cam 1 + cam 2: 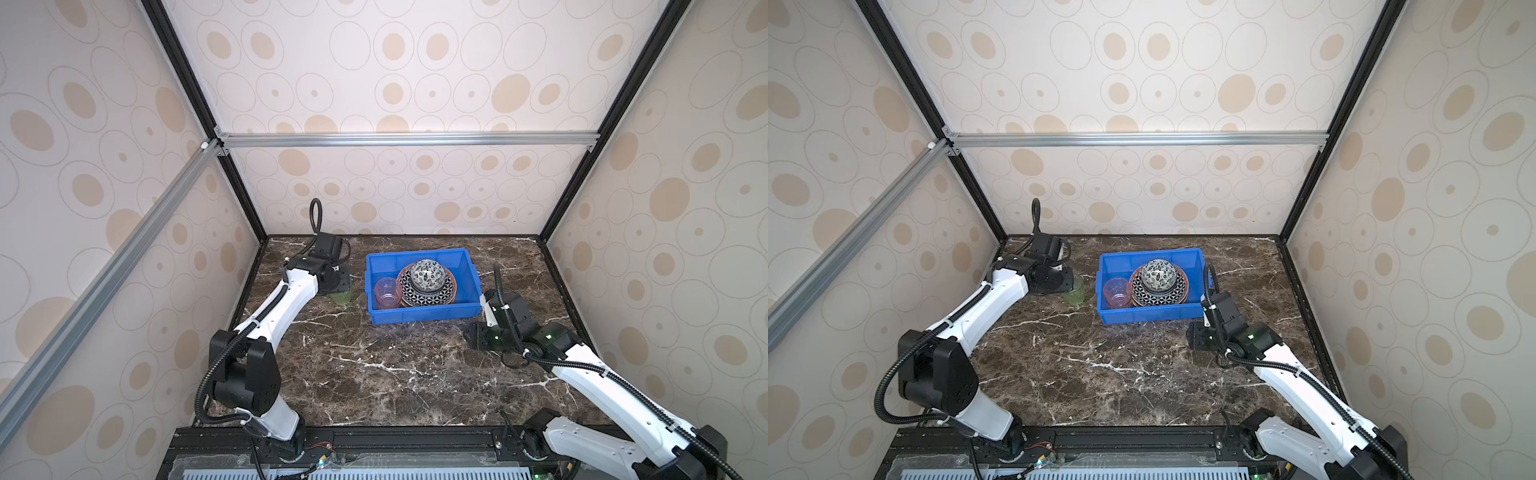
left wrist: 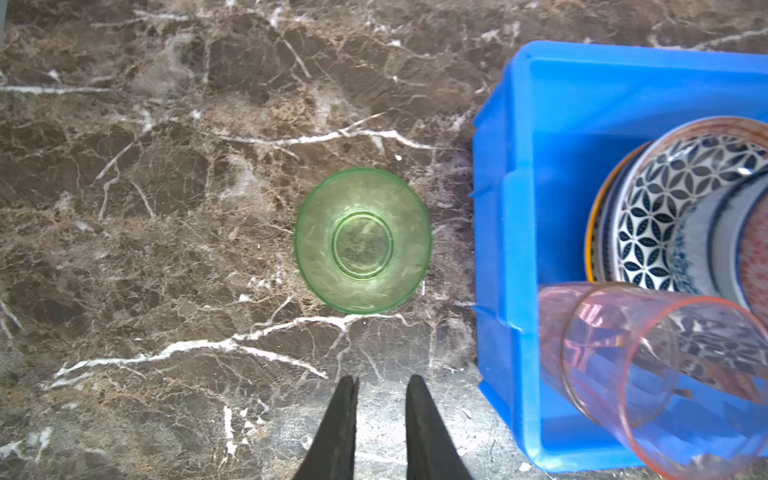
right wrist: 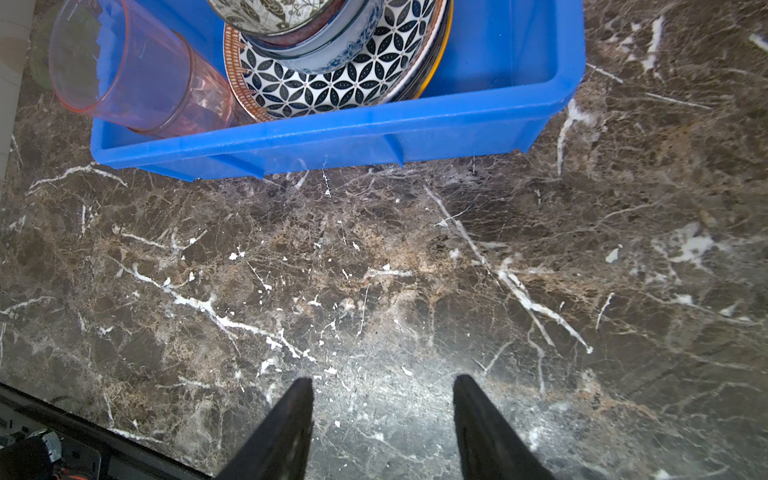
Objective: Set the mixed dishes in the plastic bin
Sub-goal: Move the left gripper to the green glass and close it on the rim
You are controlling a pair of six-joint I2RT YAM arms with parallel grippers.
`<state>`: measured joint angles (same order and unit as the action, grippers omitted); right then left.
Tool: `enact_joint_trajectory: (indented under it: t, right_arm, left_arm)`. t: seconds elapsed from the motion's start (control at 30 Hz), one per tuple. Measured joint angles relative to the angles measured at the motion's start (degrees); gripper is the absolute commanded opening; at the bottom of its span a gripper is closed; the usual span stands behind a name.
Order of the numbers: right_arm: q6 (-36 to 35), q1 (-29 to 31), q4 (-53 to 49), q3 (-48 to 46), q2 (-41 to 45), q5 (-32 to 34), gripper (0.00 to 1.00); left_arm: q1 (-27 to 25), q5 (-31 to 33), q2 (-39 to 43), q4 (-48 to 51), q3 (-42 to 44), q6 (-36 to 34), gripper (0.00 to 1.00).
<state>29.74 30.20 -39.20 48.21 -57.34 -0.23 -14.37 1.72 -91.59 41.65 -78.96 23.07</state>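
- Green cup: translucent, round and tapering. It stands on the counter outside the bin, near its left wall, and is the only dish seen outside it. From straight above, mouth-up or mouth-down cannot be told.
- Left gripper: poised over the counter just short of the cup, its fingers a narrow gap apart and holding nothing.
- Risk 1: the gap looks narrower than the cup. If the gripper comes down without widening, a finger would likely land on the rim and tip the cup.
- Risk 2: the wall is thin and slick. A light pinch may let it slide, and a hard one may squeeze it out.
- Risk 3: the bin wall is close, so a finger on that side could catch the lip and shove the bin.
- Bin contents: a pink cup stands upright at the left end, beside stacked plates topped by a bowl.
- Risk 4: free floor is scarce. A green cup let go onto the pink one could tip or knock it.
- Right gripper: spread and empty over bare counter in front of the bin.
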Motion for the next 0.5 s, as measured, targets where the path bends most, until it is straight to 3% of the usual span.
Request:
enact_joint_trajectory:
  t: [0.5]
  right_arm:
    - [0.0, 0.0, 0.9, 0.4, -2.9, 0.0, 0.57]
  left_arm:
    - [6.0, -1.7, -4.9, -3.3, 1.0, -0.6, 0.22]
